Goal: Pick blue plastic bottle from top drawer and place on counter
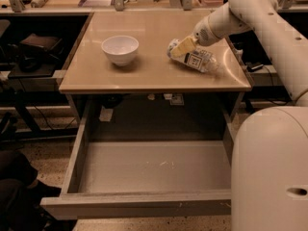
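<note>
Centrally, a square, glossy tan tabletop [144, 73] fills the upper half of the view. Below it, a wide, shallow grey drawer [154, 165] is pulled fully open toward the viewer, with nothing lying on its smooth floor.

The bottle [199, 60] is no longer in the drawer. It is over the right side of the tabletop, tipped on its side, with its base end up and to the left and its label facing out. Its lower end looks to be touching or almost touching the surface, though I cannot tell which. The pincer [182, 46] is closed around the base end and holds the bottle low, which fits setting it down rather than carrying it. Judging by this, the lift out of the drawer is done and only the release remains.

Around this, the robot's large white body [272, 172] bulks in the lower right corner, hiding the drawer's right front corner. Its white arm [250, 8] reaches in from the upper right, above the tabletop's right edge. A cluttered workbench [96, 1] runs along the back. A white round bowl [120, 48] sits on the left part of the tabletop, well apart from the bottle and not in its way. The bottle lies near the right edge, so it might roll once let go.
</note>
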`<state>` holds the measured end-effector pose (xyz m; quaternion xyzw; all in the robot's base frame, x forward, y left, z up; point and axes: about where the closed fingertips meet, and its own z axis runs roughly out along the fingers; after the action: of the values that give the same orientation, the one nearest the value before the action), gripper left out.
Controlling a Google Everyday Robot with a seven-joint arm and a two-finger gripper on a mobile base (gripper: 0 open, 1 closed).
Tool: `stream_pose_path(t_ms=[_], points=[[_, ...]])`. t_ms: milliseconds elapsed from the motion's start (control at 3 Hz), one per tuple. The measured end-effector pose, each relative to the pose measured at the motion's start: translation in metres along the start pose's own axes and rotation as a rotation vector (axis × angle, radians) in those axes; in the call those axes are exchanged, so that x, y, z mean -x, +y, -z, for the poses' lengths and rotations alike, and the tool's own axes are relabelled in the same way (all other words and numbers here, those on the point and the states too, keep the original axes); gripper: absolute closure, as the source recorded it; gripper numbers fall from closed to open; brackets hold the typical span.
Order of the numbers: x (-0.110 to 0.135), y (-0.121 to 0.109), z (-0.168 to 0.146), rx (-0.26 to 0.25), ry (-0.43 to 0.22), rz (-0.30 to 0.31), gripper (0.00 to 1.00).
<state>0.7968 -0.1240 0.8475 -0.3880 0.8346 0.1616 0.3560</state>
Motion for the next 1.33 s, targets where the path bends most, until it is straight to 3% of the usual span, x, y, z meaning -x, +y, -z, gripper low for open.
stream_pose_path(t_ms=[333, 1333], points=[[-0.0003, -0.0012, -0.0002, -0.003, -0.002, -0.002, 0.81], [-0.0003, -0.0011, -0.0005, -0.003, -0.002, -0.002, 0.11]])
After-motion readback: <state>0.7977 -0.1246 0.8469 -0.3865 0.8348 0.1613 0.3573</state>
